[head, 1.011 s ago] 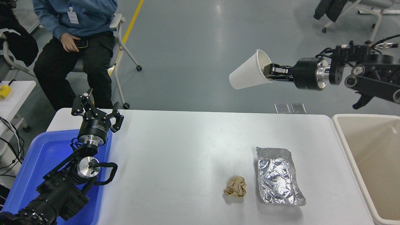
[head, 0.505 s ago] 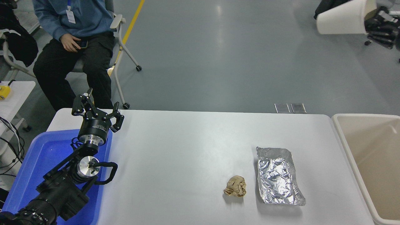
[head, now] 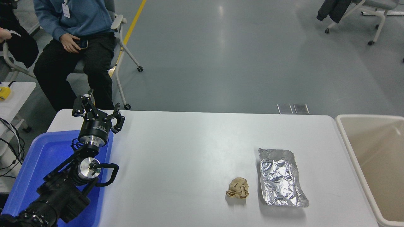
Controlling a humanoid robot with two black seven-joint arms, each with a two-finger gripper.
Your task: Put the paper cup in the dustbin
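Note:
The beige dustbin [head: 353, 148] stands at the table's right end, its inside showing bare. The paper cup is out of view. My right arm and gripper are out of view too. My left gripper [head: 96, 110] is parked at the lower left over the blue tray's far edge, its fingers spread open and empty.
A blue tray [head: 41, 160] lies under the left arm. A crumpled brown paper ball [head: 237, 188] and a foil bag [head: 280, 177] lie on the white table [head: 189, 148] at the front right. A person [head: 75, 37] sits on a chair beyond the far left corner.
My right gripper rose up and to the right with the paper cup in it, reached the top right corner, then left the picture. The left arm has not moved.

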